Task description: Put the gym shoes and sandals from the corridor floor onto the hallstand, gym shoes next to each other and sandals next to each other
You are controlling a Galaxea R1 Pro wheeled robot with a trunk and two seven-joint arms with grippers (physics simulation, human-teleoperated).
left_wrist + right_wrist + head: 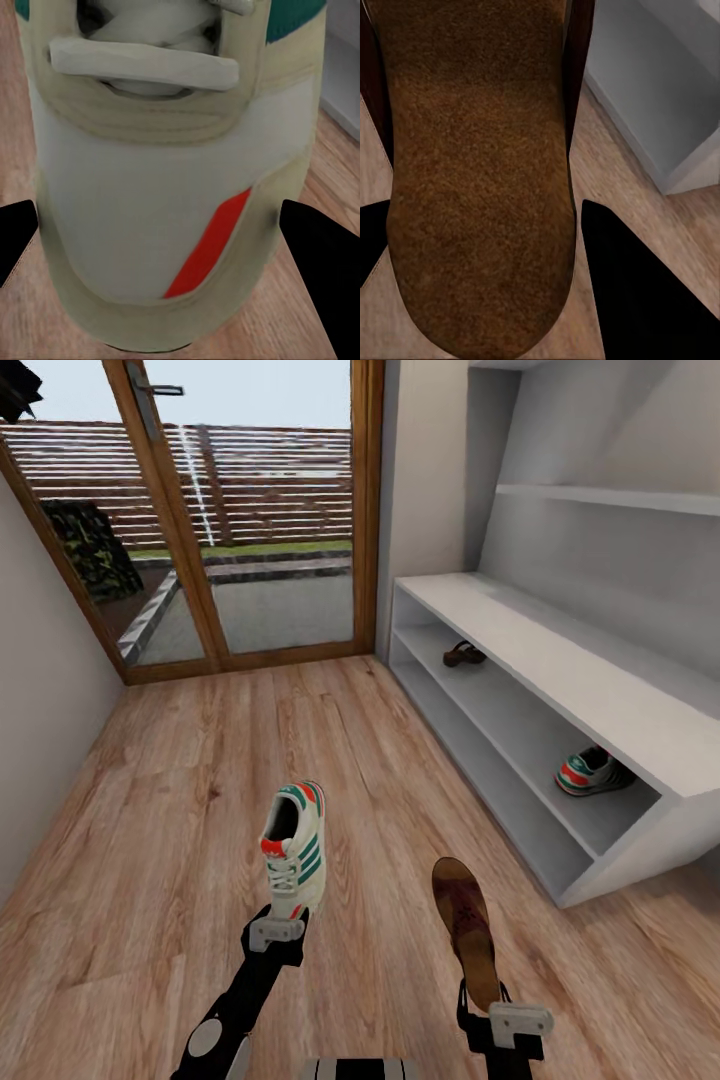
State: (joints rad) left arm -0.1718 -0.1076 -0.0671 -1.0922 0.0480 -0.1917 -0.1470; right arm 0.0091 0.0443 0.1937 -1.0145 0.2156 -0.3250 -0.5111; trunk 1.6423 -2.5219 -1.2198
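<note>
My left gripper (pixel 277 933) squeezes a light, soft gym shoe (pixel 295 847) by its toe, and my right gripper (pixel 505 1020) pinches a stiff sandal (pixel 467 930), its heel end I think, above the floor (pixel 150 840).

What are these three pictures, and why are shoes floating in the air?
They aren't floating. A pretend robot in a computer world holds them. The big picture looks down from its head. Its left gripper holds a white gym shoe, and its right gripper holds a brown sandal. The two small pictures come from cameras near each gripper, so each shoe looks huge, with the dark jaws at its sides. On the grey shoe rack, another sandal and another gym shoe already sit on a shelf. The wooden floor lies below.
</note>
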